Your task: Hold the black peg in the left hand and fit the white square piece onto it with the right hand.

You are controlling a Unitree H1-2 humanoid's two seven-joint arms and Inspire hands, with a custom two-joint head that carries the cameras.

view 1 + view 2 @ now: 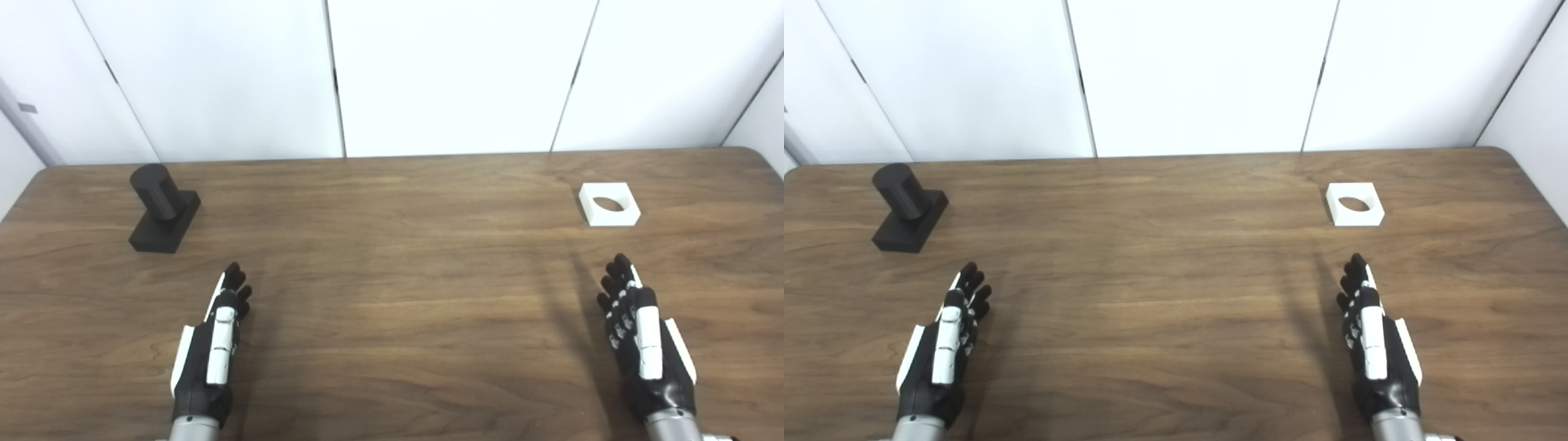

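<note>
While both our hands hold nothing, fingers straight and loose, the left hand [208, 352] rests at seven o'clock and the right hand [643, 340] at five. The black peg [164, 208] stands at ten, the white square piece [609, 204] at two, each apparently placed before its own hand.

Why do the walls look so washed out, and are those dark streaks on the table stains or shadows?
In the left eye view the white wall panels are overexposed, almost featureless. In the right eye view the faint dark band on the table running toward the right hand looks like a soft shadow, not a stain. In both views the black peg and white square piece stay reasonably sharp.
</note>
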